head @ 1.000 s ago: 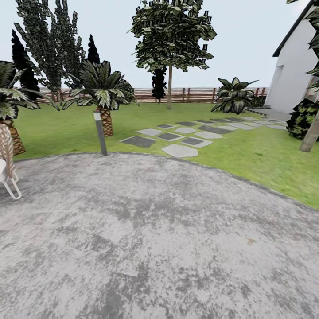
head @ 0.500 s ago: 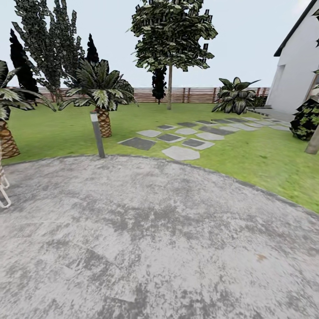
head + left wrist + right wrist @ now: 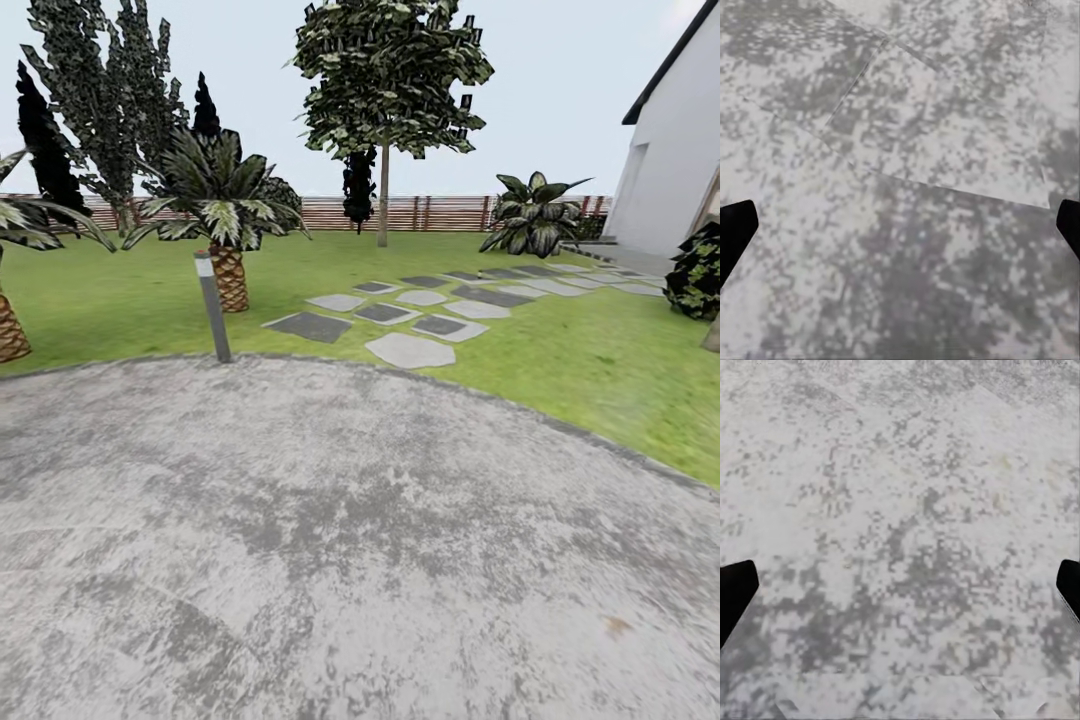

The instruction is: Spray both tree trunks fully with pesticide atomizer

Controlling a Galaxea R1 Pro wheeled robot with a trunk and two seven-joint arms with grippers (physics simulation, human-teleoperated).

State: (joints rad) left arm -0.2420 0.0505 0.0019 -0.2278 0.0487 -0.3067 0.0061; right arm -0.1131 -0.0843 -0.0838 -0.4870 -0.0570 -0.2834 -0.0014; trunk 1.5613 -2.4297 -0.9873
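Observation:
The pesticide atomizer is out of view. The garden lawn (image 3: pixel 560 350) stretches ahead, with grey stepping stones (image 3: pixel 408 349) on the grass. A tall tree (image 3: pixel 383 205) with a straight bare trunk and dark ragged foliage stands far across the lawn by the fence. A sliver of a thick grey-tan tree trunk (image 3: pixel 713 336) shows at the right edge. My left gripper (image 3: pixel 900 232) is open over mottled grey paving, with nothing between its black fingertips (image 3: pixel 733 229). My right gripper (image 3: pixel 900 592) is open too, over the same paving.
Round grey paving (image 3: pixel 330 540) lies underfoot. A grey bollard lamp (image 3: pixel 213 306) stands at its rim, with a scaly-trunked palm (image 3: pixel 229 275) behind and another palm (image 3: pixel 10 325) at the left edge. A brown slat fence (image 3: pixel 440 213), leafy bush (image 3: pixel 530 215) and white house wall (image 3: pixel 675 170) lie beyond.
The camera has moved forward: the lamp and palms slid left and the right trunk slid almost out. A white chair at the left edge has left the picture.

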